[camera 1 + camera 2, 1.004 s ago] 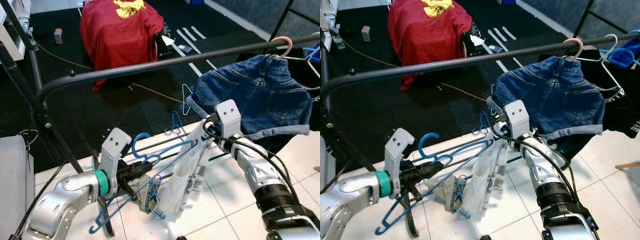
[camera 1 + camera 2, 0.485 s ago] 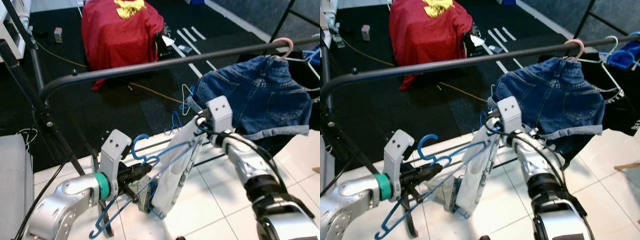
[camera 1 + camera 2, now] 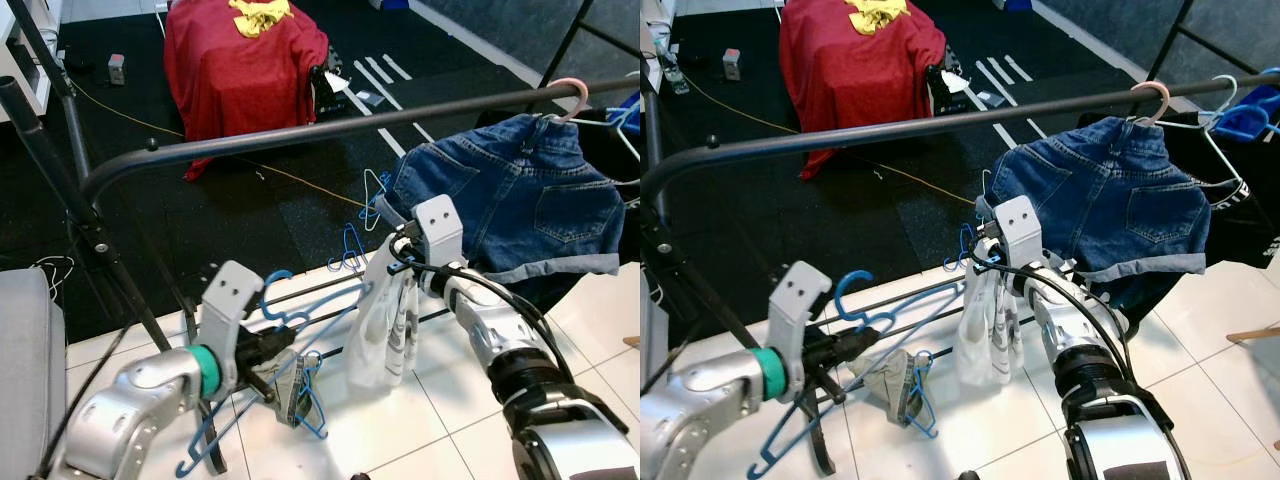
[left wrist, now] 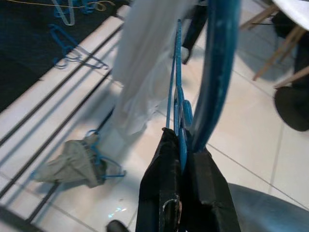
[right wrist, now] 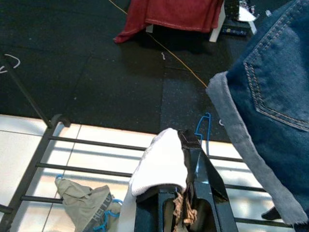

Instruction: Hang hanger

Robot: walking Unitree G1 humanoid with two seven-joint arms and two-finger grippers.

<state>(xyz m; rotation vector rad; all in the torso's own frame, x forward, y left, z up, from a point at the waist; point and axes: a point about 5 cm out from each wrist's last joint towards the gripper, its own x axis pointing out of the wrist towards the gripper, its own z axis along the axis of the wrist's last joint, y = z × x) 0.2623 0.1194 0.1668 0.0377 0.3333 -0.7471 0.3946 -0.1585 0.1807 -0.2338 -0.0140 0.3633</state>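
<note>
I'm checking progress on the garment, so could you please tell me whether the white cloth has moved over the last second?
Yes. The white cloth, pinched by the right gripper, now hangs straight down near the denim shorts instead of stretching diagonally toward the left gripper.

We see denim shorts (image 3: pixel 520 195) hung on rail (image 3: pixel 300 133), red cloth (image 3: pixel 240 55) draped behind, crumpled grey garment (image 3: pixel 885 380) on tiled floor (image 3: pixel 1230 300).

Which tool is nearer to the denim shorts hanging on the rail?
Right. The right tool, shut on the white garment, sits just below and beside the denim shorts. The left tool, shut on the blue hanger, is well off to the robot's left.
</note>
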